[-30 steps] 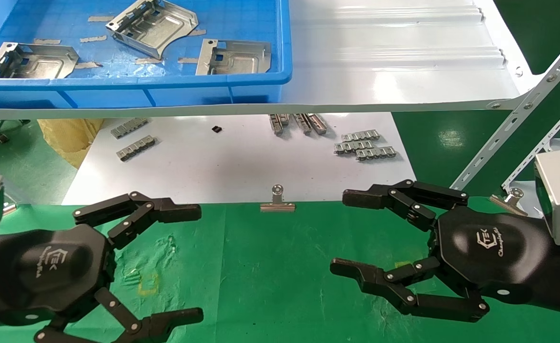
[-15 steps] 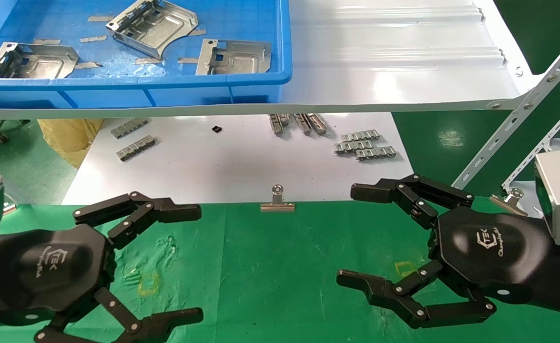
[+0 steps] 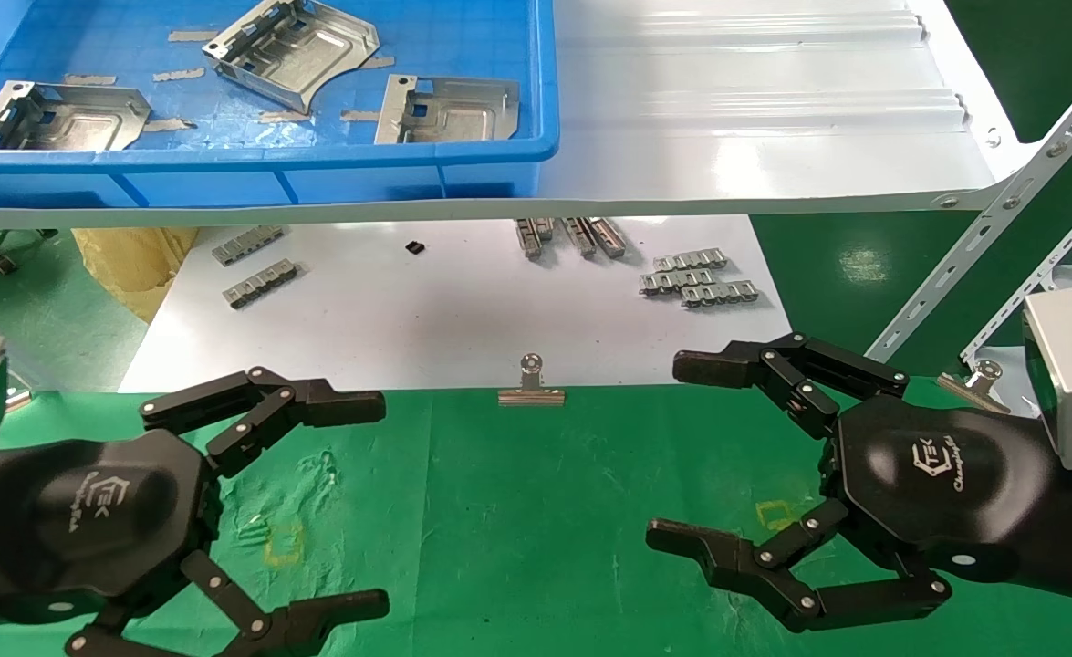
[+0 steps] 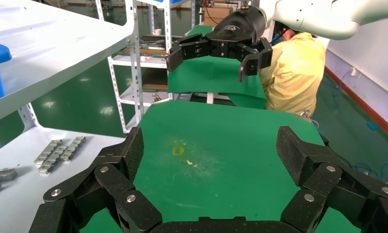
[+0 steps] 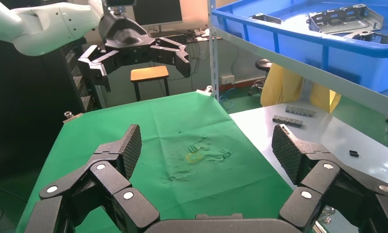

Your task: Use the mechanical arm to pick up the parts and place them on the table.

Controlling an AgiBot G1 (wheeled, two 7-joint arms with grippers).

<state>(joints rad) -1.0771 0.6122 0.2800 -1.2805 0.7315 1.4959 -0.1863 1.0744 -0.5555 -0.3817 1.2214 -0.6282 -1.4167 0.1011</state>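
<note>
Three silvery stamped parts lie in the blue bin (image 3: 317, 155) on the raised shelf at the far left: one in the middle (image 3: 294, 50), one to its right (image 3: 449, 109), one at the left (image 3: 57, 117). Some also show in the right wrist view (image 5: 345, 18). My left gripper (image 3: 380, 502) hovers open and empty over the left of the green cloth table (image 3: 517, 511). My right gripper (image 3: 665, 449) hovers open and empty over the right side. Each wrist view shows its own open claws, left (image 4: 211, 150) and right (image 5: 206, 145), above bare green cloth.
A white board (image 3: 463, 310) beyond the cloth carries grey link strips (image 3: 700, 278) and a binder clip (image 3: 531, 383) at its near edge. The white shelf (image 3: 754, 119) overhangs it. A slotted metal strut (image 3: 1001, 228) slants at the right. Yellow square marks (image 3: 282, 543) sit on the cloth.
My right gripper has opened wider. The left gripper and the parts have not moved.
</note>
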